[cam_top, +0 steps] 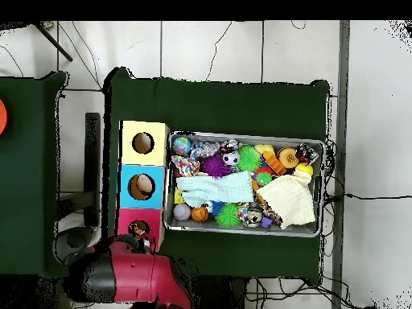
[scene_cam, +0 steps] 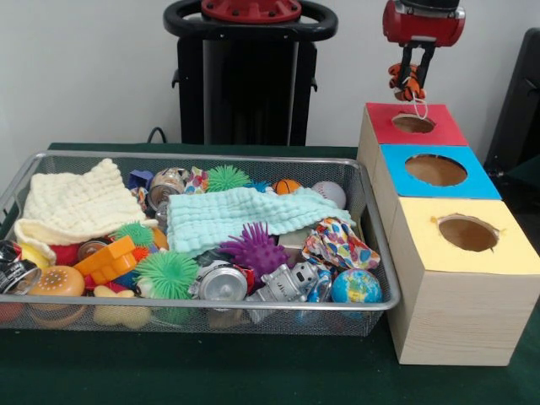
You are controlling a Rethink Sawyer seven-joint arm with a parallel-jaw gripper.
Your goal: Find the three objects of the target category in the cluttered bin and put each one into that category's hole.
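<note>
We are gripping an orange toy (scene_cam: 407, 81) in our gripper (scene_cam: 413, 78), jaws clenched, hanging above the red box's hole (scene_cam: 413, 123)

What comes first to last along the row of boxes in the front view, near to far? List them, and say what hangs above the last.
Yellow box → blue box → red box. Above the red box's hole hangs the tool, shut on a small orange striped toy.
</note>
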